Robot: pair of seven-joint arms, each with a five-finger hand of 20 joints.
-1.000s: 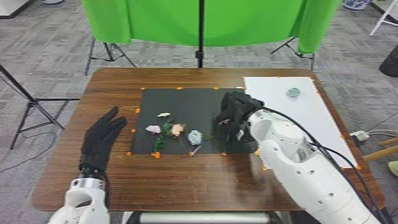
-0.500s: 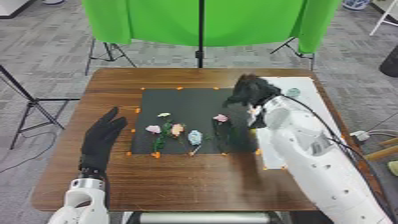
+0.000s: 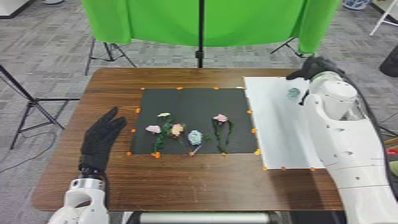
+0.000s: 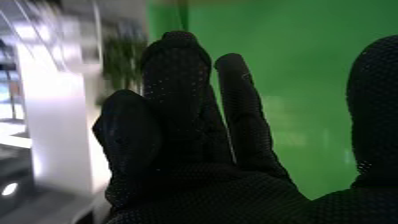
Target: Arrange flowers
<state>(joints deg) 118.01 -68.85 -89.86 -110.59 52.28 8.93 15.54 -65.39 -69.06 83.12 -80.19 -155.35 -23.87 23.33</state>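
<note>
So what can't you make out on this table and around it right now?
- Small teal thing on the white sheet, head view: too small to say what it is.
- Flower stems on the black sheet, head view: thin and dark on dark, so where some run is unclear.
- Left arm, head view: cut off by the bottom edge.
- Room beside the green cloth, right wrist view: blurred.

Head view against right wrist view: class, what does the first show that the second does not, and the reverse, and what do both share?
Head view: the left hand, flowers on a black sheet, a white sheet, the table.

Right wrist view: blurred green foliage.

Both: the right hand and the green cloth.
</note>
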